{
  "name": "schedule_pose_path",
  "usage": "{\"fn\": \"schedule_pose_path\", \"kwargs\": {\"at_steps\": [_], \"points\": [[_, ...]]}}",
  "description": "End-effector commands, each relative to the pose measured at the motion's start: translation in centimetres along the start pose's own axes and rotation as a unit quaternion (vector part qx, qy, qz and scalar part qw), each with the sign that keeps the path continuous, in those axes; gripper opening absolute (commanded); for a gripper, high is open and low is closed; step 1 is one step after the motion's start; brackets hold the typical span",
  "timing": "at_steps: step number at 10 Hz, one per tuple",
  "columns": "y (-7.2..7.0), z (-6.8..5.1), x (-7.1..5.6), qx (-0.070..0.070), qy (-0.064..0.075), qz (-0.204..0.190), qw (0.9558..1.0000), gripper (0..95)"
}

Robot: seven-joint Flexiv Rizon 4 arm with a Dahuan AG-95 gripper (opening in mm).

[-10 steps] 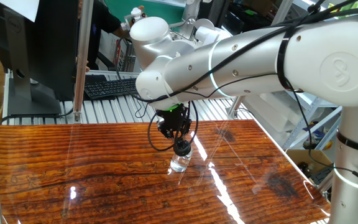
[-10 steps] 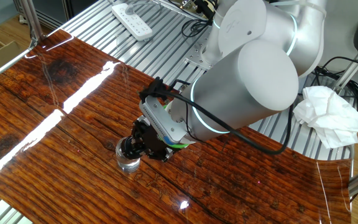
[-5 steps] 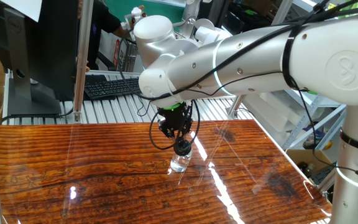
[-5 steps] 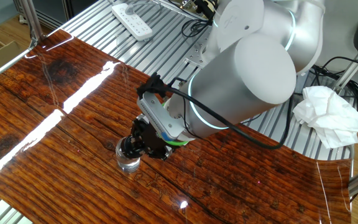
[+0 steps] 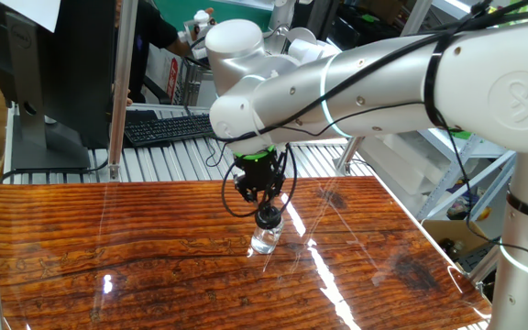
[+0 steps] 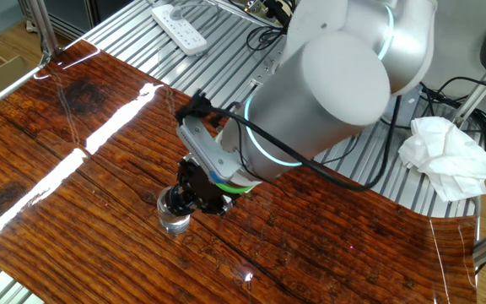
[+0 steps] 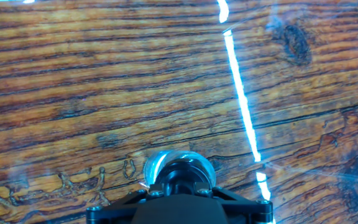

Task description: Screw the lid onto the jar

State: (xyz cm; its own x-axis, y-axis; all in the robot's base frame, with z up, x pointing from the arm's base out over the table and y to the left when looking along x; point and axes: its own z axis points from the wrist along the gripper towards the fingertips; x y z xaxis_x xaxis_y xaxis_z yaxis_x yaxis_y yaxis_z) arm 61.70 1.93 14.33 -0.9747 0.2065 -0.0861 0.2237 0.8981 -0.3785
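The small clear jar (image 5: 264, 242) stands upright on the wooden table (image 5: 108, 238), right of its middle. The dark round lid (image 5: 267, 218) sits on the jar's mouth. My gripper (image 5: 267, 214) points down at a tilt and is shut on the lid. From the other fixed view, the jar (image 6: 174, 223) shows below the lid (image 6: 172, 202), with the gripper (image 6: 179, 197) on top. In the hand view the lid (image 7: 185, 174) fills the space between the jaws, and the jar's glass rim (image 7: 155, 163) shows around it.
A keyboard (image 5: 159, 128) and a monitor (image 5: 53, 73) stand behind the table's far edge, next to a metal post (image 5: 117, 92). A power strip (image 6: 184, 29) and crumpled white cloth (image 6: 444, 156) lie on the ribbed metal surface beyond the wood.
The wrist has turned a little above the jar and the arm's upper links have shifted with it. The jar has stayed in place and the grip on the lid is unchanged.
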Motion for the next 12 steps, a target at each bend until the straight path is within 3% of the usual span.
{"fn": "schedule_pose_path", "kwargs": {"at_steps": [1,3,5,8,12], "points": [[-0.2,-0.3,0.0,-0.002,0.004,-0.003,1.0,0.0],[-0.4,-0.5,0.0,-0.007,0.006,-0.003,1.0,0.0],[-0.5,-0.6,-0.1,-0.029,0.011,0.003,0.9995,0.0],[-0.8,-0.8,-0.2,-0.038,0.014,-0.003,0.9992,0.0],[-1.4,-0.8,-0.5,-0.064,0.02,-0.005,0.9977,0.0]]}}
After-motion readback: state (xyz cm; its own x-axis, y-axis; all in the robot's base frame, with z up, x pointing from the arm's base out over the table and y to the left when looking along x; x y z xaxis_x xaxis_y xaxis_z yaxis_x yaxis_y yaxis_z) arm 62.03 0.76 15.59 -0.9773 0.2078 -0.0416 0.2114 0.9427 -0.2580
